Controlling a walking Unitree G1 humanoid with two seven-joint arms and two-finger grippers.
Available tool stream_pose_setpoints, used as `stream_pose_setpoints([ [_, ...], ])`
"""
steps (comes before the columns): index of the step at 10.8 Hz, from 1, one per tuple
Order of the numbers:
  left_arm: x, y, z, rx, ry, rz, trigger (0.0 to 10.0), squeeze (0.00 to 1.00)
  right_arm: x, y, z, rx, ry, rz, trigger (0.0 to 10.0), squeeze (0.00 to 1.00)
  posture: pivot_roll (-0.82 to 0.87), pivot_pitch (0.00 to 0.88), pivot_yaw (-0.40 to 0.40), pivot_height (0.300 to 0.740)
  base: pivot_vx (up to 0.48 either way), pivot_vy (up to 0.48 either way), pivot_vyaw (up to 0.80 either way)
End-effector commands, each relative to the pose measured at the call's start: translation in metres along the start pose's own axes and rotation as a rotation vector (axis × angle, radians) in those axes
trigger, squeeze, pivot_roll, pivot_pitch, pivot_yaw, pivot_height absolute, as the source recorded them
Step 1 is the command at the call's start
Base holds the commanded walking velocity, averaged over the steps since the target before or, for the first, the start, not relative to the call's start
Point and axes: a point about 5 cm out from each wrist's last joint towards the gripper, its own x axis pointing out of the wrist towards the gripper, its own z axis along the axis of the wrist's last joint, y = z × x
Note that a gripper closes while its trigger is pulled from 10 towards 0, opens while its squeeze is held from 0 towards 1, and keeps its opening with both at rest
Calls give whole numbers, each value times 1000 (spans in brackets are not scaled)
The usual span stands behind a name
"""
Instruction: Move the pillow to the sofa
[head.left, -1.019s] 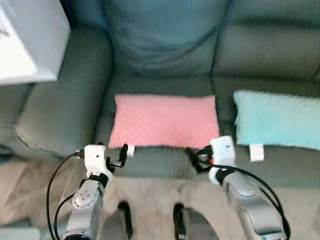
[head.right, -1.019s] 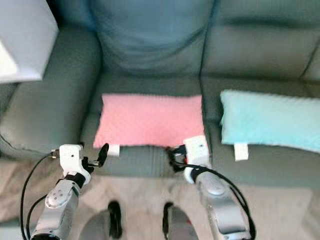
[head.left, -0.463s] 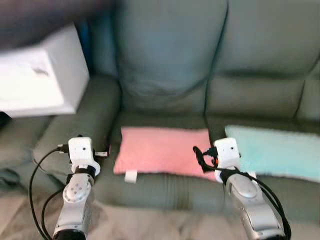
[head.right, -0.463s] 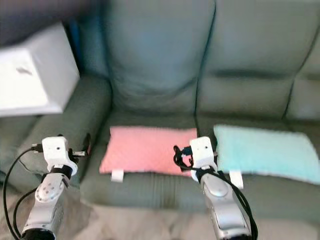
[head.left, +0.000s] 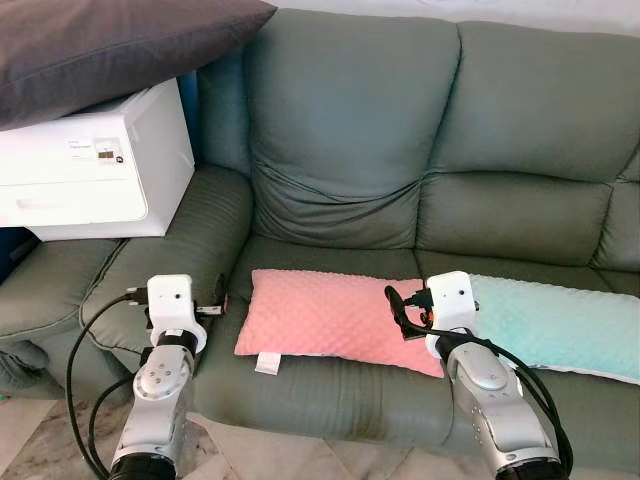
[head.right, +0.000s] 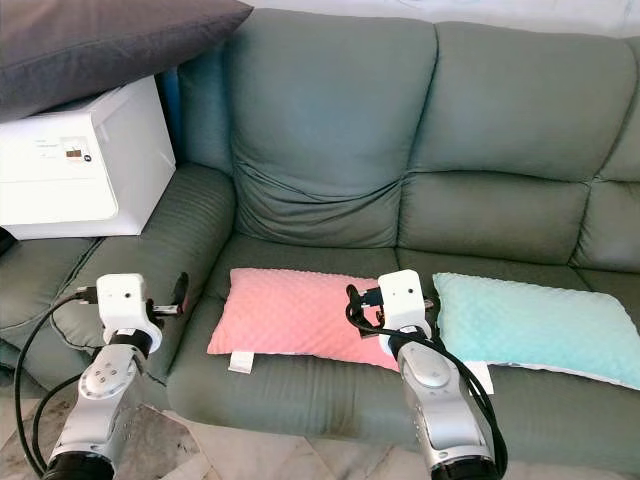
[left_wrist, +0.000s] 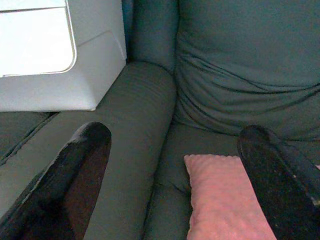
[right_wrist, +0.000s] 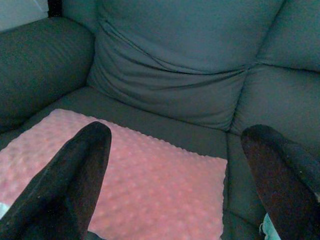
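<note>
Two dimpled fleece pillows lie flat on the seat of the grey-green leather sofa (head.left: 350, 150): a pink rectangular pillow (head.left: 325, 317) on the left-hand cushion and a pale turquoise pillow (head.right: 535, 325) on the cushion beside it, their near ends just beside each other. The pink pillow rests squarely on the seat with its white care tag (head.left: 265, 362) hanging over the front edge, so it looks set down where the task wants it, and I judge the move to the sofa done or all but done.

The left gripper (left_wrist: 170, 175) hovers over the sofa's padded armrest (head.left: 190, 250), beside the pink pillow's left end, with its fingers spread wide and nothing between them. The right gripper (right_wrist: 175, 175) hangs above the pillow's right end, fingers likewise wide apart and empty. Both sit clear of the fabric, one at each end of the pillow, which fits a two-handed carry that has let go.

On the left, a white boxy appliance (head.left: 90, 170) stands on the far part of the sofa, with a large dark grey cushion (head.left: 110, 40) lying on top of it, well away from the pillows.
</note>
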Motion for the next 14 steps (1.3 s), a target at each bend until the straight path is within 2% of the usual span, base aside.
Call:
stream_pose_setpoints([
  [1,3,-2,3,-27,2,-27,10000,0,1,-3,1,9,-9,-16,10000,0,-181,0,-7,740,0,0,0],
  [5,-2,-1,-2,-59,32,-28,10000,0,1,-4,-1,35,5,-16,10000,0,-178,0,-9,740,0,0,-128],
  [10,-3,-4,-7,-106,68,-43,10000,0,2,-8,1,45,5,-19,10000,0,-192,5,-10,740,0,0,-790],
  [14,-3,-3,-7,-105,72,-43,10000,0,2,-7,3,49,5,-14,10000,0,-196,6,-8,740,0,0,-800],
])
